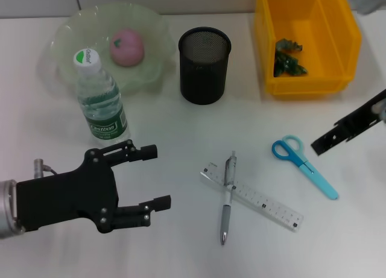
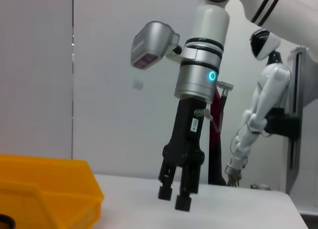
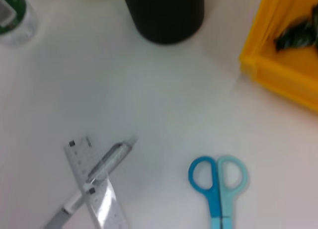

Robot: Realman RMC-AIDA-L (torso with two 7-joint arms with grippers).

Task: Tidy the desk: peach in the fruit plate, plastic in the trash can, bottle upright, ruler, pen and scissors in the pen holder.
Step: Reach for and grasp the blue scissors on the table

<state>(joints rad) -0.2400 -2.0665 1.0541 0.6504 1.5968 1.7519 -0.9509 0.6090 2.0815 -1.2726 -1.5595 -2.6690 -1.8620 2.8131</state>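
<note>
Right gripper [image 1: 321, 146], jaws open and empty, is best lowered onto blue-handled scissors [image 1: 303, 164] mid-blade; left gripper [image 1: 158, 176] is parked, jaws open, empty.

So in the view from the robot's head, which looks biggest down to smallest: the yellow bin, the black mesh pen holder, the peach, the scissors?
1. Yellow bin
2. Black mesh pen holder
3. Scissors: long but thin, so ranking them against the peach is unsure
4. Peach
</note>
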